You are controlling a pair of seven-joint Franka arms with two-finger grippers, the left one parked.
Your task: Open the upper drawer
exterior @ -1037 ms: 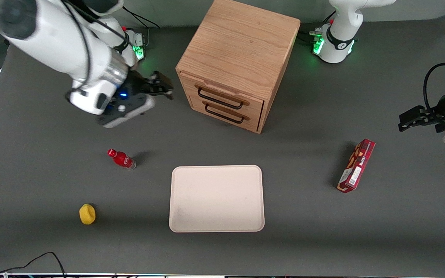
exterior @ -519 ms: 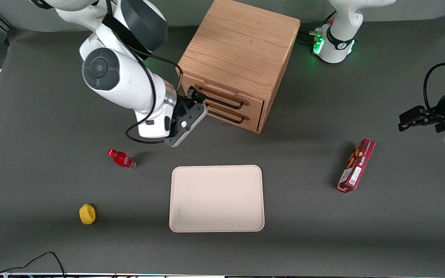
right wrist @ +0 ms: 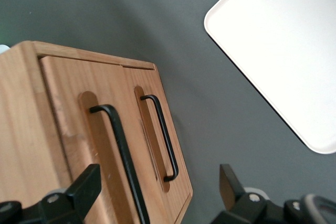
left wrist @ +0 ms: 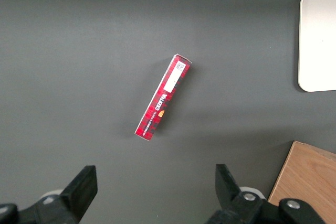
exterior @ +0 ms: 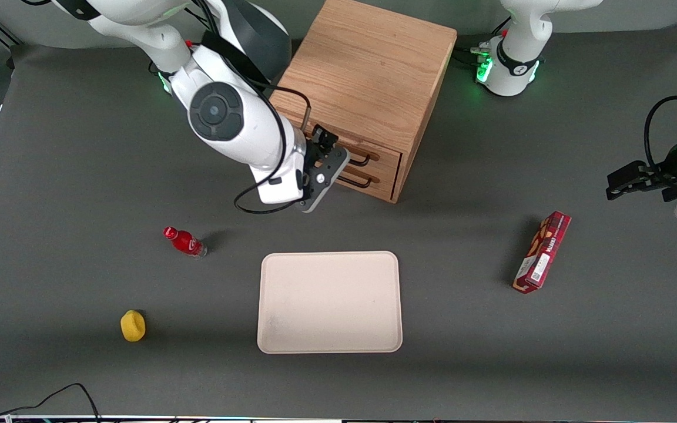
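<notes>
I have swung the right arm's gripper (exterior: 322,154) in front of the boxy oak cabinet's upper drawer (right wrist: 79,124); fingers (right wrist: 86,184) spread wide, empty, its black wire handle (right wrist: 118,150) not yet gripped.

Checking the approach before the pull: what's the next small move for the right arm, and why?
Probably ease the pincer in toward the upper drawer's black handle until the bar sits between the open fingers, then close. The wrist view shows the fingers spread and short of the cabinet front, nothing gripped, and both drawers look flush shut.
</notes>
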